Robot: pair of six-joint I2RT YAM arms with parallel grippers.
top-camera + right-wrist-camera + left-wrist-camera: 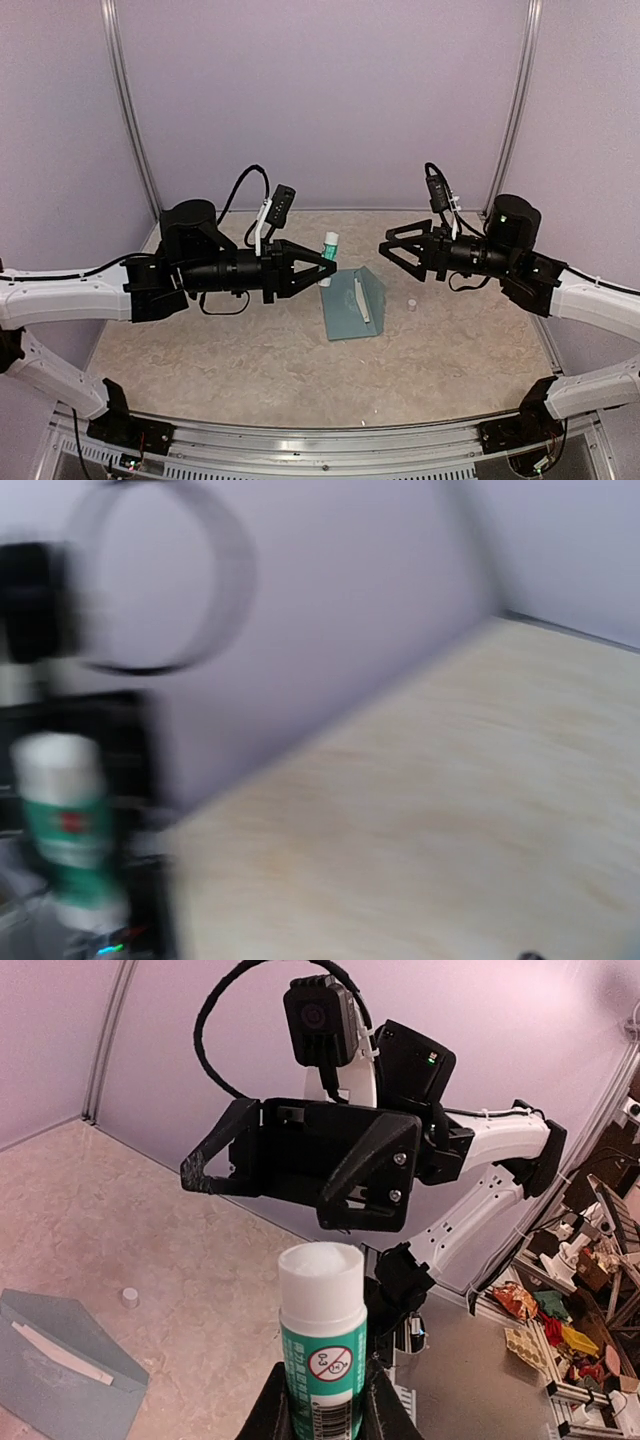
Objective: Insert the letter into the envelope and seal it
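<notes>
A glue stick [329,249], green with its white cap still on, stands upright in my left gripper [327,268], which is shut on its lower body. The left wrist view shows the stick [322,1325] rising from between the fingers [375,1405]. Just below and to the right, the teal envelope [345,310] lies flat with its flap open and a narrow white strip [362,298] across it. The strip is the letter's edge. My right gripper [384,247] hovers open and empty to the right of the stick, apart from it. The right wrist view is blurred and shows the stick [62,820] at far left.
A small white object [410,303] lies on the table right of the envelope, and it shows again in the left wrist view. Purple walls enclose the beige tabletop [250,350] at the back and sides. The right arm [330,1160] fills the space just beyond the stick.
</notes>
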